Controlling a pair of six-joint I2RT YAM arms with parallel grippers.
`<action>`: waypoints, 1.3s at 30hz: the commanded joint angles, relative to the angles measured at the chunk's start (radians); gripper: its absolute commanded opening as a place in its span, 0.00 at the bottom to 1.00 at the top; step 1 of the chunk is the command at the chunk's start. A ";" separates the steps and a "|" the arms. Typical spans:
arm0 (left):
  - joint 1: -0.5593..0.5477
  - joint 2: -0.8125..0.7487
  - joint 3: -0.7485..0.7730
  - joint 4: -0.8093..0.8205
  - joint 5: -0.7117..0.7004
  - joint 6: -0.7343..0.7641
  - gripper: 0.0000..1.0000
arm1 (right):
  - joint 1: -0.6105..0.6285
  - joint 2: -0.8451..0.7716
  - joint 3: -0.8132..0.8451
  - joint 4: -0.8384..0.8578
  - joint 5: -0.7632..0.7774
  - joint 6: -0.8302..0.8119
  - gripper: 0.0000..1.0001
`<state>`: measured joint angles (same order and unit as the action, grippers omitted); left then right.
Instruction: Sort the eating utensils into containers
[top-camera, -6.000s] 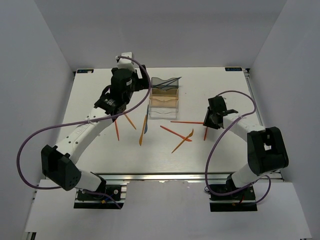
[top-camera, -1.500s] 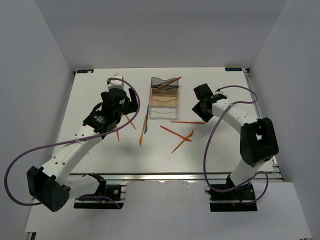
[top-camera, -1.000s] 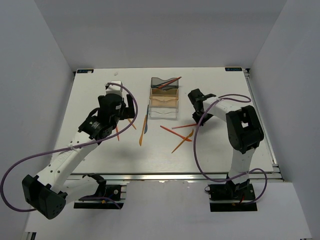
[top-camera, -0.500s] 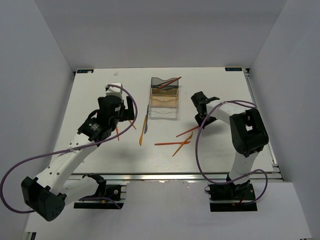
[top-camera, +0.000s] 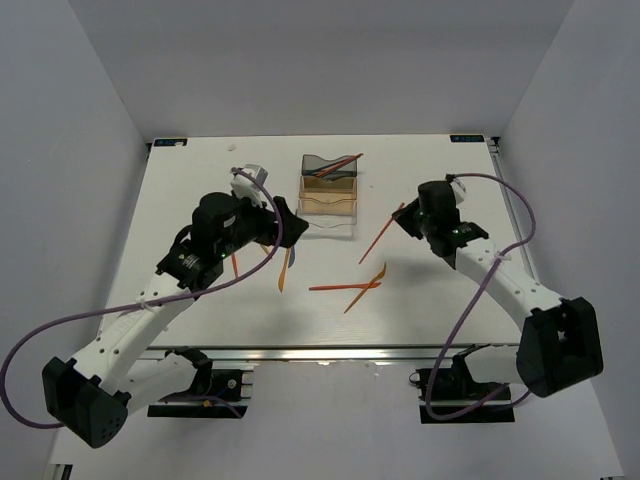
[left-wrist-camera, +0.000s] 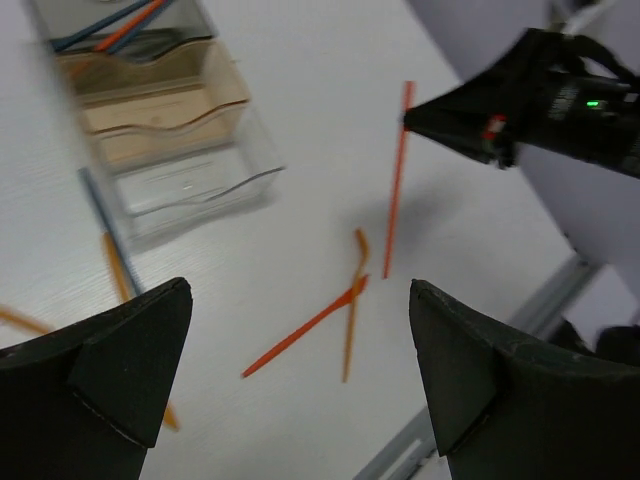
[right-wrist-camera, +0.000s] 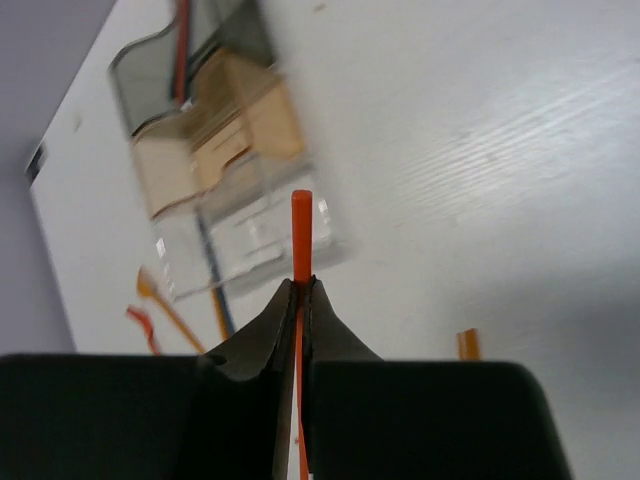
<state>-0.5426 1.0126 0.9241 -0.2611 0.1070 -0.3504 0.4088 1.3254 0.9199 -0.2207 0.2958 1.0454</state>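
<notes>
From their bases at the near edge, both arms are stretched forward over the white surface (top-camera: 180, 180), and a purple cable (top-camera: 50, 325) is looped beside each. Nearest on the surface, two utensils are crossed: a straight red plastic stick (top-camera: 330, 287) and a curved orange plastic utensil (top-camera: 368, 283). Further in, the left tool (top-camera: 288, 213) is held released, its fingers (left-wrist-camera: 120, 370) spread wide, above one dark blue plastic stick (left-wrist-camera: 108, 225) and at least two orange plastic utensils (left-wrist-camera: 120, 272), which are partly hidden by that arm. Opposite, the right tool (top-camera: 407, 213) is clenched on one thin red-orange plastic stick (top-camera: 380, 238), which is held slanting to the right of the bins and apart from them. Farthest, three translucent plastic bins are joined in a row: a clear bin (top-camera: 328, 227), an amber bin (top-camera: 330, 200), then a smoky grey bin (top-camera: 322, 165). In the last, a red utensil (top-camera: 345, 160) and a dark blue utensil (left-wrist-camera: 88, 32) are seen.
</notes>
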 joint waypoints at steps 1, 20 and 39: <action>-0.003 0.064 0.009 0.166 0.305 -0.074 0.98 | 0.012 -0.075 -0.061 0.254 -0.291 -0.309 0.00; -0.171 0.236 -0.068 0.727 0.534 -0.282 0.84 | 0.125 -0.357 -0.184 0.689 -0.616 -0.278 0.00; -0.171 0.288 0.027 0.694 0.430 -0.208 0.00 | 0.196 -0.383 -0.225 0.753 -0.566 -0.261 0.07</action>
<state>-0.7094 1.3060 0.8783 0.4397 0.5644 -0.6167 0.5976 0.9695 0.7040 0.4828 -0.2966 0.7887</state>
